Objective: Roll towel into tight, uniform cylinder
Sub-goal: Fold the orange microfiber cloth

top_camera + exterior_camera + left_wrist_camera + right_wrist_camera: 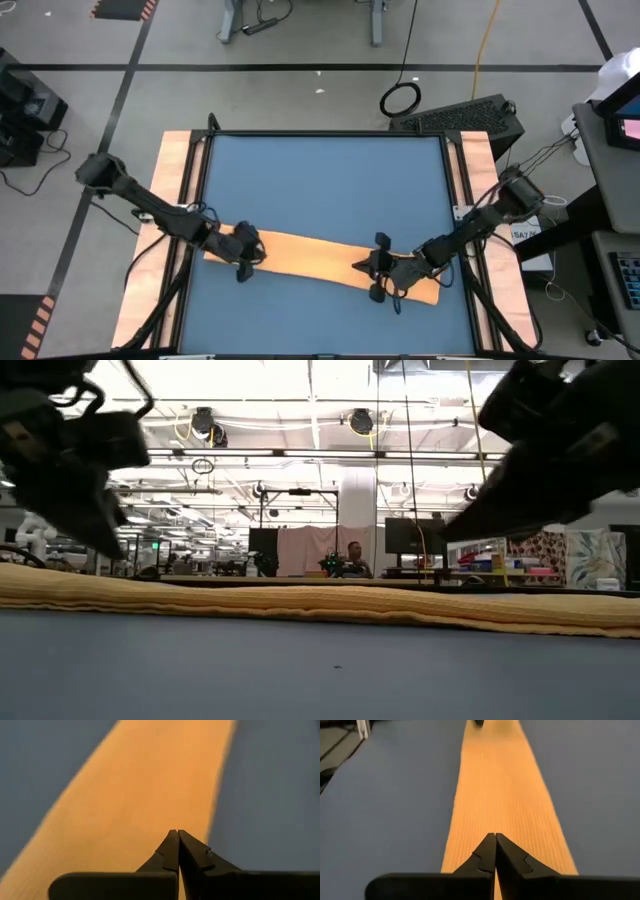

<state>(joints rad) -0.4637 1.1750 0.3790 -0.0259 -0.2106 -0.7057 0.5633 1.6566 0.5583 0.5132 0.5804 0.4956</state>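
So the towel (320,258) is lying as a long folded strip across the near side of the desk (320,190). Both claws, left (243,258) and right (378,268), are sitting clenched over it, empty. Rolling isn't started; next up, grabbing one end.

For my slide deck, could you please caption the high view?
Left gripper and right gripper, fingers shut, over a long folded towel on the blue table.
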